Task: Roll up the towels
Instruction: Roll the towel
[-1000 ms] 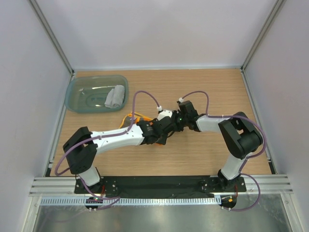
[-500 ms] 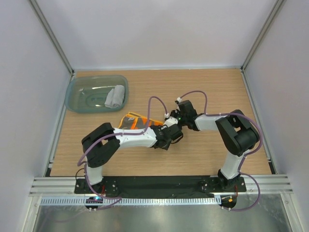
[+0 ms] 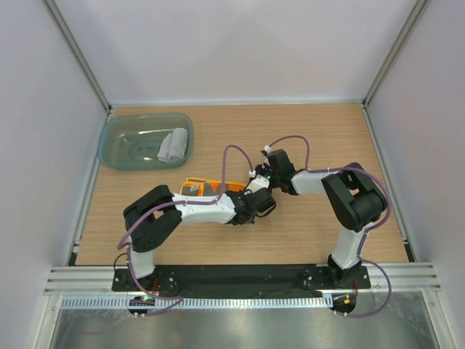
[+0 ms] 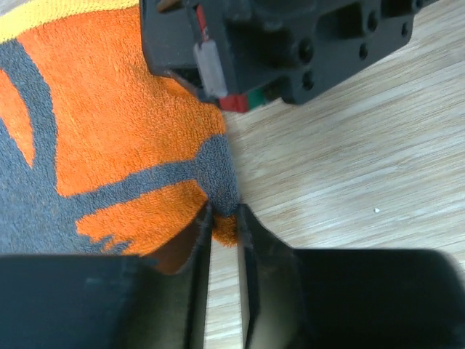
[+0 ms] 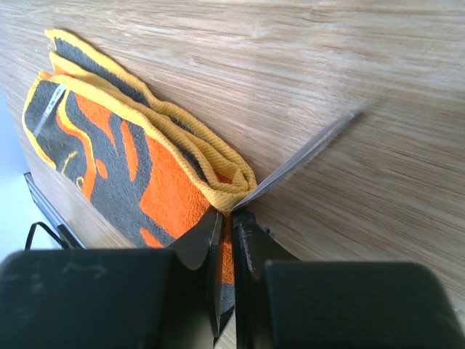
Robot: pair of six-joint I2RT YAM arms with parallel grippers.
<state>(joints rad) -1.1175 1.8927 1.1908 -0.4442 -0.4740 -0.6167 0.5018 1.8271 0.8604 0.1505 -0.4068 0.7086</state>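
Observation:
The orange towel (image 3: 195,187) with a grey pattern lies mid-table, mostly under my left arm. In the left wrist view its near corner (image 4: 221,227) is pinched between the narrow jaws of my left gripper (image 4: 224,215), which is shut on it. My right gripper (image 5: 227,217) is shut on a yellow-hemmed corner of the same towel (image 5: 160,174), which lies folded in layers. The two grippers meet at the towel's right end, left gripper (image 3: 253,198) and right gripper (image 3: 264,182). The grey towel (image 3: 173,145) sits rolled inside the tub.
The translucent teal tub (image 3: 123,149) stands at the back left of the wooden table (image 3: 327,131). White walls and metal posts close in the sides. My right gripper's black body (image 4: 290,43) hangs close above the left gripper's fingers.
My left hand has come down toward the table, and its jaws have narrowed onto the towel's corner. The orange towel shows narrower than half a second ago.

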